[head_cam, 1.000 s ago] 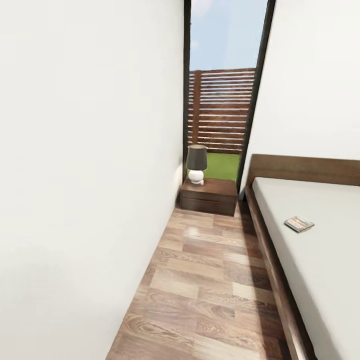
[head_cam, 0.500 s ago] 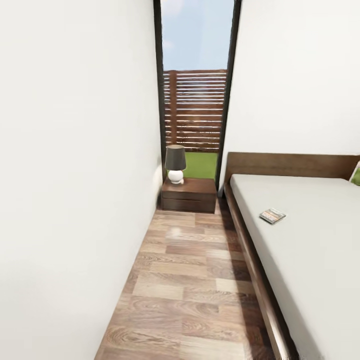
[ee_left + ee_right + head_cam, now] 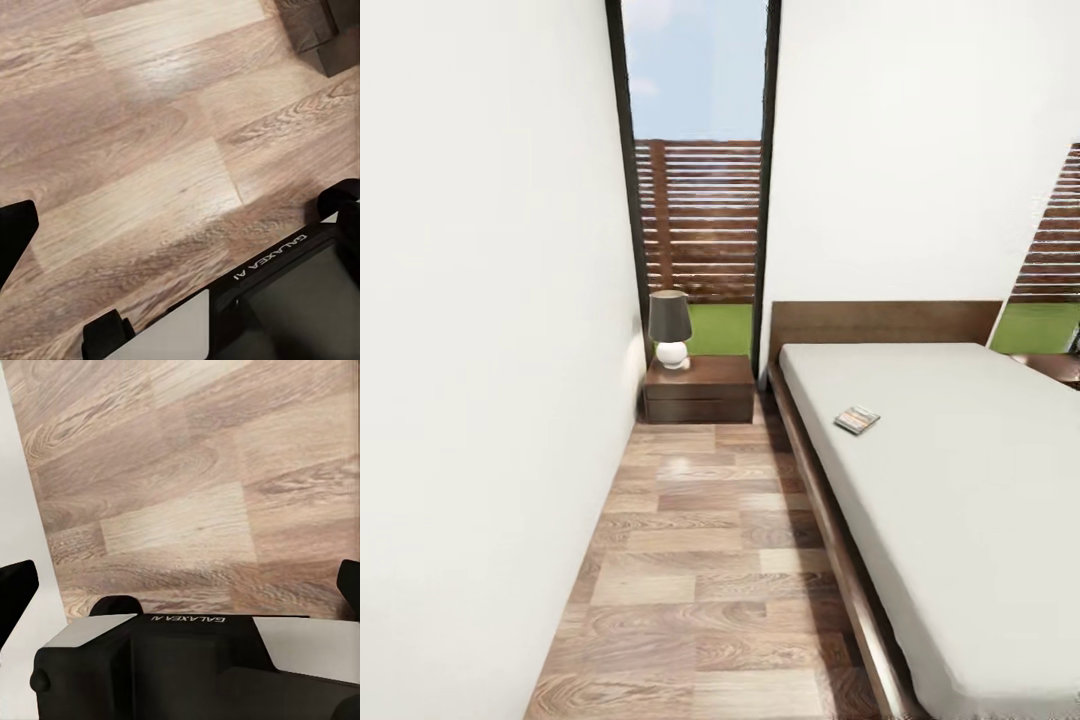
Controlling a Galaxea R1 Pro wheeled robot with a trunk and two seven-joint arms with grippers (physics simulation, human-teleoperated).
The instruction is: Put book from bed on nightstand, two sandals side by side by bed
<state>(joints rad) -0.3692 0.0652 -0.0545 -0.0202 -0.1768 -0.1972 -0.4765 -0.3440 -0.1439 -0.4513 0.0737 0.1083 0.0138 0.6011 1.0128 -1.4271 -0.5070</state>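
Brown wood-grain planks make up the floor (image 3: pixel 700 560), a narrow strip running from near to far between a plain white wall (image 3: pixel 470 350) on the left and the large low bed (image 3: pixel 960 480) on the right, which has a plain white mattress, a dark brown platform frame and a brown wooden headboard against the far wall. The small thin book (image 3: pixel 857 419), grey-white with an orange-and-black band, lies flat on the mattress, near the bed's left edge and in its far half, well apart from the headboard. At the far end of the floor strip, just beside the bed's far left corner, stands the small dark reddish-brown wooden nightstand (image 3: pixel 710 395). On its left part sits a lamp (image 3: pixel 670 330) with a dark grey shade and a round white base. Behind it a tall dark-framed window (image 3: pixel 695 200) shows a slatted brown fence, green grass and blue sky.

In the left wrist view the left tool (image 3: pixel 176 217) hangs over the plank floor with its two black fingertips spread wide apart and nothing between them. In the right wrist view the right tool (image 3: pixel 187 585) is likewise spread wide and empty above the planks, with the white wall along one side.
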